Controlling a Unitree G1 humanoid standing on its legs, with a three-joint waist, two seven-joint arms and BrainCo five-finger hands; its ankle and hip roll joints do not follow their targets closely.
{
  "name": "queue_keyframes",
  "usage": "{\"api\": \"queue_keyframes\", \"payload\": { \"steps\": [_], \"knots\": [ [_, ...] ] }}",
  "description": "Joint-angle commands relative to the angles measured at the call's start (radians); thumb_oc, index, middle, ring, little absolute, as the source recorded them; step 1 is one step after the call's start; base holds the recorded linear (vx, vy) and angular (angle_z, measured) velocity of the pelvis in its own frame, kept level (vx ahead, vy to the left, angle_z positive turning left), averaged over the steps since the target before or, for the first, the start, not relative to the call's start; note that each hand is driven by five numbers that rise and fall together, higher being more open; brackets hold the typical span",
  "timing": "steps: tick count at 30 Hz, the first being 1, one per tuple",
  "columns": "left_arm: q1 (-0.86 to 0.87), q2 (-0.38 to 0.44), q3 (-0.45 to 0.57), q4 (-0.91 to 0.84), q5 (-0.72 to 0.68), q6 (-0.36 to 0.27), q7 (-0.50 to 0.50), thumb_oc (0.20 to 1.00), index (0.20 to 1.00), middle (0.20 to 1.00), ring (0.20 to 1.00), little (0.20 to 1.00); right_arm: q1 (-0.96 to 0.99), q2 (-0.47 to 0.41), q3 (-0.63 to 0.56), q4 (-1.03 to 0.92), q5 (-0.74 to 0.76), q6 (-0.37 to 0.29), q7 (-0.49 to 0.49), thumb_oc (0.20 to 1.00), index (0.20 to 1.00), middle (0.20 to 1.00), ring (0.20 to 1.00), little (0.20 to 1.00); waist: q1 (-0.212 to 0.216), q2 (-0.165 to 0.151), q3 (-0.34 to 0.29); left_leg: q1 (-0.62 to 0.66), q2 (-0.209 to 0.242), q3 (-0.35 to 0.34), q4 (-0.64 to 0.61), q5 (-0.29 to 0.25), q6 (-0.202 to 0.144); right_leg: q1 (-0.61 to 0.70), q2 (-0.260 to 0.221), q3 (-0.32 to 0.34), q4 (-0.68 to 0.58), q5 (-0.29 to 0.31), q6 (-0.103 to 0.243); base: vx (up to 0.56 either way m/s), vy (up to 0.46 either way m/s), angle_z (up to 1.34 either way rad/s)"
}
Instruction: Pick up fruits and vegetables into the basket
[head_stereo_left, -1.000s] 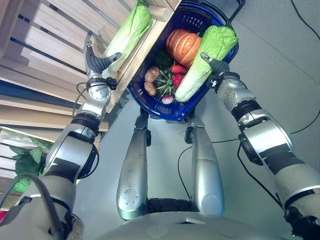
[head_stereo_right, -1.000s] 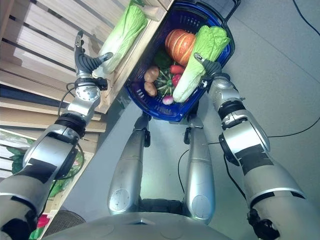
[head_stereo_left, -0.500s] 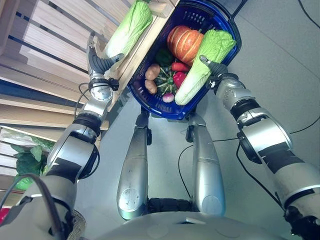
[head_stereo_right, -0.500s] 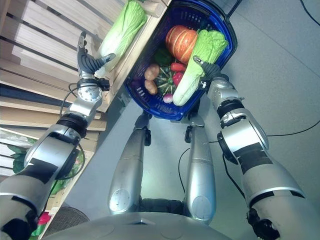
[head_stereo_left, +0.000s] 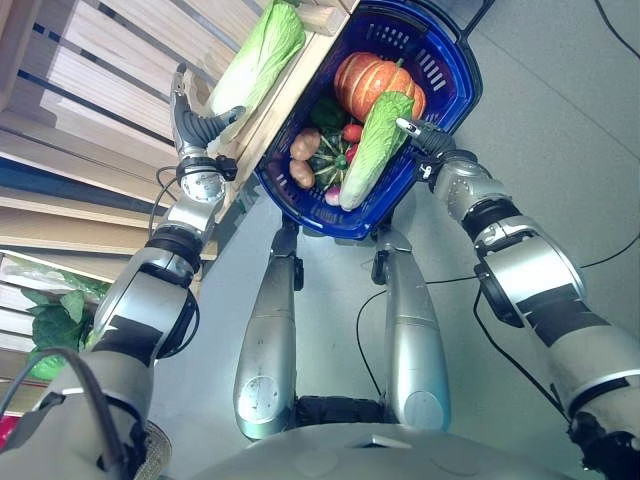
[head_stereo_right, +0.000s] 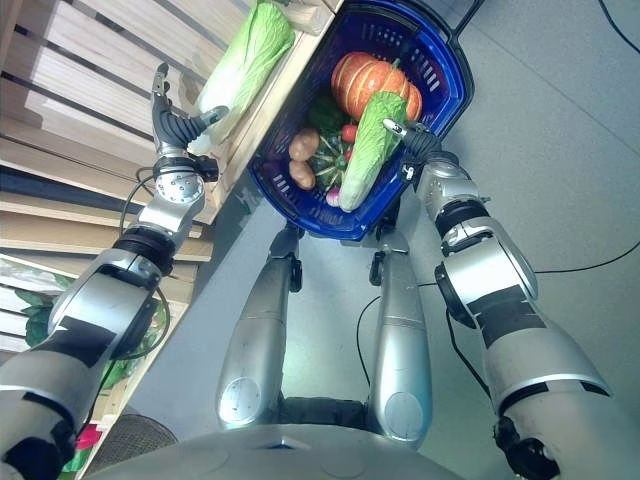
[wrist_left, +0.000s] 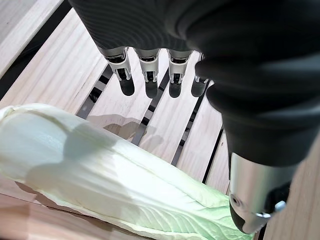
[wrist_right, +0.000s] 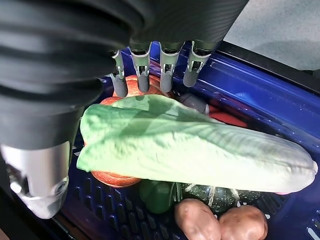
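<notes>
**Second cabbage dropped among the basket's produce**

Pale wooden shelving slats (head_stereo_left: 90, 70) ran along the left, where the left hand (head_stereo_left: 192, 122) hovered with straight, spread fingers beside the long pale-green napa cabbage on the shelf (head_stereo_left: 255, 55). Rightward, the blue plastic shopping basket (head_stereo_left: 445, 75) now held the other green cabbage (head_stereo_left: 368, 145), which had slipped onto the orange pumpkin (head_stereo_left: 365, 80). The right hand (head_stereo_right: 405, 135) had let go, fingers straight. Its wrist view revealed two brown potatoes (wrist_right: 220, 222) beneath.
</notes>
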Motion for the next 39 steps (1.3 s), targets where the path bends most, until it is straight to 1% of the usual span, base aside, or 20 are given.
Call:
{"api": "queue_keyframes", "payload": {
  "steps": [1,4,7,10,12,14,16,19,21,26,30,33,35,39],
  "knots": [
    [-0.001,-0.030,0.033,-0.024,0.023,-0.012,0.031,1.000,1.000,1.000,1.000,1.000,-0.001,-0.044,-0.008,0.015,-0.026,-0.026,0.009,1.000,1.000,1.000,1.000,1.000,-0.008,0.086,-0.042,-0.024,-0.078,0.022,0.071,-0.078,0.043,0.055,0.033,-0.056,-0.005,-0.061,0.035,0.00,0.000,0.00],
    [-0.008,-0.024,0.031,-0.022,0.030,-0.001,0.033,1.000,1.000,1.000,1.000,1.000,-0.005,-0.051,-0.004,0.019,-0.019,-0.033,0.003,1.000,1.000,1.000,1.000,1.000,-0.011,0.085,-0.042,-0.019,-0.077,0.026,0.062,-0.076,0.043,0.060,0.033,-0.055,-0.019,-0.056,0.036,-0.02,-0.002,0.00],
    [-0.013,-0.018,0.024,-0.016,0.059,0.016,0.034,1.000,1.000,1.000,1.000,1.000,-0.004,-0.056,-0.004,0.017,-0.026,-0.061,-0.002,1.000,1.000,1.000,1.000,1.000,-0.016,0.085,-0.042,-0.016,-0.076,0.028,0.061,-0.076,0.042,0.063,0.035,-0.052,-0.020,-0.055,0.036,0.00,0.000,0.00],
    [-0.020,-0.008,0.012,-0.009,0.088,0.047,0.031,1.000,1.000,1.000,1.000,1.000,-0.001,-0.061,-0.003,0.005,-0.025,-0.104,-0.017,1.000,1.000,1.000,1.000,1.000,-0.021,0.083,-0.042,-0.011,-0.073,0.031,0.054,-0.074,0.042,0.067,0.039,-0.049,-0.025,-0.053,0.036,0.00,0.000,0.00],
    [-0.028,0.005,-0.003,0.000,0.107,0.084,0.015,1.000,1.000,1.000,1.000,1.000,0.002,-0.068,0.001,-0.015,-0.029,-0.153,-0.036,1.000,1.000,1.000,1.000,1.000,-0.028,0.081,-0.042,-0.011,-0.069,0.037,0.050,-0.072,0.040,0.066,0.042,-0.045,-0.027,-0.051,0.037,-0.02,0.034,-0.02],
    [-0.033,0.014,-0.010,0.005,0.119,0.102,0.019,1.000,1.000,1.000,1.000,1.000,0.007,-0.073,0.001,-0.029,-0.024,-0.178,-0.050,1.000,1.000,1.000,1.000,1.000,-0.032,0.078,-0.042,-0.012,-0.067,0.039,0.049,-0.071,0.039,0.065,0.044,-0.042,-0.029,-0.049,0.037,0.00,0.000,0.00],
    [-0.039,0.022,-0.021,0.023,0.124,0.123,0.019,1.000,1.000,1.000,1.000,1.000,0.022,-0.077,0.000,-0.051,-0.031,-0.226,-0.074,1.000,1.000,1.000,1.000,1.000,-0.041,0.074,-0.042,-0.010,-0.064,0.044,0.043,-0.068,0.037,0.066,0.048,-0.039,-0.033,-0.047,0.038,-0.01,0.016,-0.01],
    [-0.051,0.040,-0.029,0.050,0.105,0.170,0.016,1.000,1.000,1.000,1.000,1.000,0.052,-0.086,-0.002,-0.112,-0.061,-0.313,-0.149,1.000,1.000,1.000,1.000,1.000,-0.059,0.061,-0.042,-0.008,-0.058,0.052,0.035,-0.066,0.036,0.069,0.056,-0.029,-0.044,-0.041,0.041,-0.02,0.031,-0.05],
    [-0.055,0.045,-0.032,0.070,0.094,0.190,-0.005,1.000,1.000,1.000,1.000,1.000,0.076,-0.092,-0.006,-0.158,-0.075,-0.357,-0.190,1.000,1.000,1.000,1.000,1.000,-0.071,0.055,-0.042,-0.009,-0.055,0.056,0.030,-0.065,0.036,0.065,0.059,-0.026,-0.047,-0.039,0.043,-0.03,0.027,-0.07],
    [-0.056,0.063,-0.041,0.112,0.082,0.218,-0.013,1.000,1.000,1.000,1.000,1.000,0.144,-0.118,-0.023,-0.251,-0.093,-0.442,-0.284,1.000,1.000,1.000,1.000,1.000,-0.097,0.042,-0.042,-0.010,-0.049,0.068,0.022,-0.064,0.036,0.063,0.063,-0.018,-0.059,-0.034,0.046,-0.02,0.027,-0.11],
    [-0.057,0.079,-0.036,0.153,0.078,0.240,-0.006,1.000,1.000,1.000,1.000,1.000,0.199,-0.135,-0.042,-0.313,-0.130,-0.500,-0.378,1.000,1.000,1.000,1.000,1.000,-0.118,0.031,-0.042,-0.010,-0.044,0.076,0.015,-0.065,0.034,0.060,0.069,-0.010,-0.068,-0.033,0.047,-0.01,0.034,-0.06],
    [-0.063,0.084,-0.032,0.193,0.071,0.250,-0.006,1.000,1.000,1.000,1.000,1.000,0.228,-0.142,-0.056,-0.324,-0.151,-0.521,-0.432,1.000,1.000,1.000,1.000,1.000,-0.131,0.024,-0.042,-0.017,-0.039,0.082,0.017,-0.067,0.034,0.053,0.071,-0.006,-0.067,-0.035,0.048,-0.01,0.031,-0.10],
    [-0.073,0.092,-0.028,0.222,0.073,0.257,-0.007,1.000,1.000,1.000,1.000,1.000,0.246,-0.150,-0.068,-0.310,-0.139,-0.531,-0.464,1.000,1.000,1.000,1.000,1.000,-0.138,0.020,-0.042,-0.021,-0.035,0.085,0.018,-0.069,0.034,0.049,0.072,-0.003,-0.066,-0.037,0.047,0.00,0.031,-0.09],
    [-0.088,0.102,-0.027,0.280,0.072,0.271,-0.018,1.000,1.000,1.000,1.000,1.000,0.273,-0.162,-0.101,-0.244,-0.104,-0.522,-0.474,1.000,1.000,1.000,1.000,1.000,-0.148,0.011,-0.042,-0.026,-0.030,0.088,0.014,-0.074,0.035,0.047,0.076,0.000,-0.075,-0.041,0.047,0.01,0.022,-0.07]
  ]
}}
